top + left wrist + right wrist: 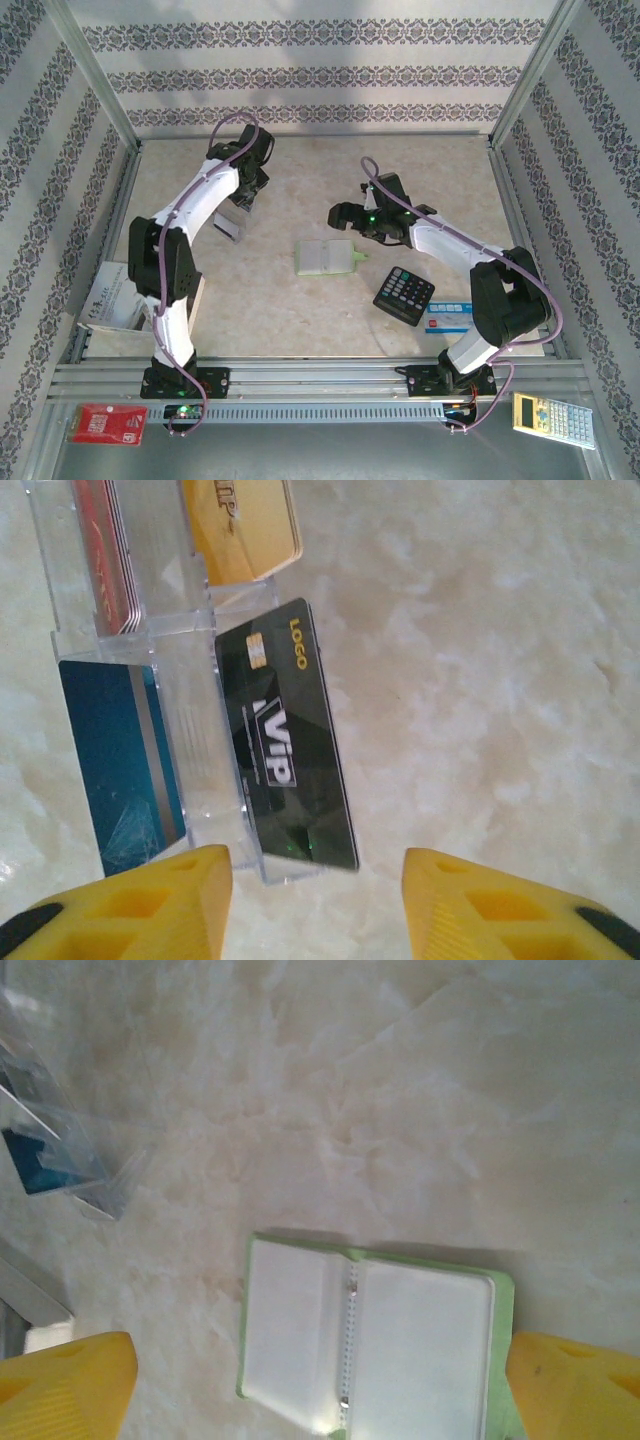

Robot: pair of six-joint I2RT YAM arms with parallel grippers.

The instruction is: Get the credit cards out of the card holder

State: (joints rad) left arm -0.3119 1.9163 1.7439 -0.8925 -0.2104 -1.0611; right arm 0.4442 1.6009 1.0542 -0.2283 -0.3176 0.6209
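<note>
- card holder point(420, 1350): lime-green rim, pale cream inner faces
- black card point(295, 750): gold and white lettering
- blue card point(115, 750): one grey stripe along it
- tan card point(245, 525): golden-tan, darker gold lettering
- red card point(97, 540): red, thin pale lines
- table point(300, 180): beige marbling
- walls point(320, 75): white with grey floral bands
- calculator point(404, 295): black

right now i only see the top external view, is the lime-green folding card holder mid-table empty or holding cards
observer: empty. the lime-green folding card holder lies open, both cream inner faces bare.
operator: so where are the cards
observer: in the clear plastic organiser by the left gripper: a black VIP card, a blue striped card, a tan card and red cards seen edge-on.
operator: is that gripper open or shut
observer: open, yellow fingers apart, holding nothing.
</note>
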